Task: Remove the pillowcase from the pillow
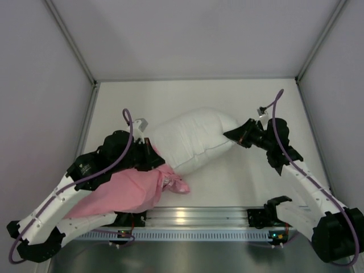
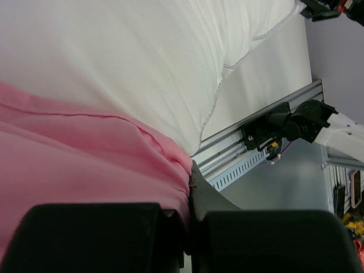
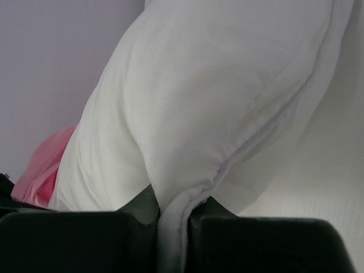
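Over the middle of the white table (image 1: 244,182), the pillow (image 1: 193,142) is held up on a diagonal, one end toward the near left and the other toward the far right. It is white, plump and almost wholly bare. Your right gripper (image 1: 232,135) is at its far-right end. The right wrist view shows both fingers (image 3: 261,244) brought together on the piped seam at that corner, with a fold of white fabric pinched between them. The pink pillowcase (image 1: 128,190) is bunched at the near left. It spreads from the pillow's near-left end across your left arm (image 1: 94,165) toward the metal rail (image 1: 199,219) at the near edge of the table. A small tail of the pink cloth hangs over the table just to the right of the bunch. Your left gripper (image 1: 151,160) is at the place where pink and white meet. The left wrist view shows its jaws closed tight on a gathered edge of the pink cloth, with only pink fabric between them. In that view the pink fabric lies against the pillow, touching it along a curved line. Whether the pillow's near-left corner sits inside the mouth of the pillowcase cannot be told, as your left arm covers that spot from above. The two grippers are well apart, one at each end of the pillow.
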Motion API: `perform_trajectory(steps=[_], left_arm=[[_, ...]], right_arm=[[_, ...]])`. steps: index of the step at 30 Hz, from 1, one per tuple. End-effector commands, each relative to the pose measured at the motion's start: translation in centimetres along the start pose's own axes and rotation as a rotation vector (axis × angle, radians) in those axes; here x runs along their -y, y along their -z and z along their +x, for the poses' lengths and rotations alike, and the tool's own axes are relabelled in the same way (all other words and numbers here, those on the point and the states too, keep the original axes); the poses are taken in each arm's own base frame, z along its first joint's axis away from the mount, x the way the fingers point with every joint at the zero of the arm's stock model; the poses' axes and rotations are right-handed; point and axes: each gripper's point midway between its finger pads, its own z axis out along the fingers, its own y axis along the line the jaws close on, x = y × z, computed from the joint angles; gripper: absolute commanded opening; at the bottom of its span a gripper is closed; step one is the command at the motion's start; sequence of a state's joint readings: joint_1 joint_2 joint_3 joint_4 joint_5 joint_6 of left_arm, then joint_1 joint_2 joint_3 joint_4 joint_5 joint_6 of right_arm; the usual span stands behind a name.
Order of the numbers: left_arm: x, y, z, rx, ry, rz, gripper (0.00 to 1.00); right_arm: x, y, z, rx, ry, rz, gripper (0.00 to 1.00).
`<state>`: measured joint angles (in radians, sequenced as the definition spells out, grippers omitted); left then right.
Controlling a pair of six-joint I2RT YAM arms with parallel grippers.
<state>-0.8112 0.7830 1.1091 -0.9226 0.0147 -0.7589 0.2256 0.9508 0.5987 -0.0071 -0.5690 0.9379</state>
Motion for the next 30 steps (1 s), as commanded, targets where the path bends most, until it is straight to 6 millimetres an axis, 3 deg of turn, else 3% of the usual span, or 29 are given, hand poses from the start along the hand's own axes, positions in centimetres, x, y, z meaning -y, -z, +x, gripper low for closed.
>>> perform_trajectory(steps=[1, 2, 3, 4, 7, 11, 12, 13, 14, 15, 16, 17, 20, 26, 30], left_arm=[[6.8, 0.3, -1.8, 0.027, -0.042, 0.318, 0.0], [7.1, 0.2, -1.5, 0.009, -0.046, 0.344, 0.0], [7.7, 0.4, -1.0, -0.015, -0.055, 0.383, 0.0], [8.2, 0.5, -1.0, -0.015, -0.061, 0.41, 0.0], [8.5, 0.6, -0.5, -0.037, -0.068, 0.444, 0.0], [8.6, 0.8, 0.3, -0.067, -0.077, 0.47, 0.0], [8.6, 0.9, 0.5, -0.073, -0.078, 0.476, 0.0], [8.7, 1.1, 0.6, -0.079, -0.083, 0.487, 0.0], [8.9, 1.4, 0.9, -0.09, -0.087, 0.503, 0.0], [9.0, 1.6, 1.1, -0.096, -0.092, 0.514, 0.0], [9.0, 1.8, 1.2, -0.098, -0.096, 0.524, 0.0], [9.2, 2.5, 1.5, -0.102, -0.102, 0.547, 0.0], [9.3, 3.8, 2.0, -0.102, -0.115, 0.587, 0.0], [9.1, 5.4, 3.0, -0.107, -0.121, 0.636, 0.0], [8.0, 5.6, 3.0, -0.09, -0.102, 0.57, 0.0]], right_arm=[[-8.1, -0.4, -2.3, 0.094, 0.146, -0.211, 0.0], [-8.6, -0.7, -4.9, 0.213, 0.154, -0.153, 0.0], [-8.9, -1.0, -5.4, 0.255, 0.159, -0.115, 0.0], [-8.4, -1.0, -7.8, 0.366, 0.15, -0.023, 0.0], [-8.2, -1.4, -10.6, 0.488, 0.116, 0.066, 0.0], [-8.6, -1.1, -16.1, 0.696, 0.014, 0.145, 0.0], [-8.5, -0.9, -17.3, 0.736, 0.005, 0.174, 0.0], [-10.6, -0.1, -19.3, 0.79, 0.014, 0.16, 0.0], [-8.9, -0.5, -20.3, 0.822, 0.015, 0.263, 0.0], [-8.8, -0.1, -21.6, 0.862, 0.013, 0.296, 0.0], [-10.5, 0.8, -23.3, 0.905, 0.029, 0.285, 0.0], [-9.2, 0.9, -24.6, 0.942, 0.034, 0.364, 0.0], [-9.5, 2.6, -28.7, 1.049, 0.077, 0.47, 0.0], [-7.9, 4.7, -34.7, 1.146, 0.135, 0.659, 0.0], [-7.4, 7.1, -37.3, 1.209, 0.164, 0.746, 0.0]])
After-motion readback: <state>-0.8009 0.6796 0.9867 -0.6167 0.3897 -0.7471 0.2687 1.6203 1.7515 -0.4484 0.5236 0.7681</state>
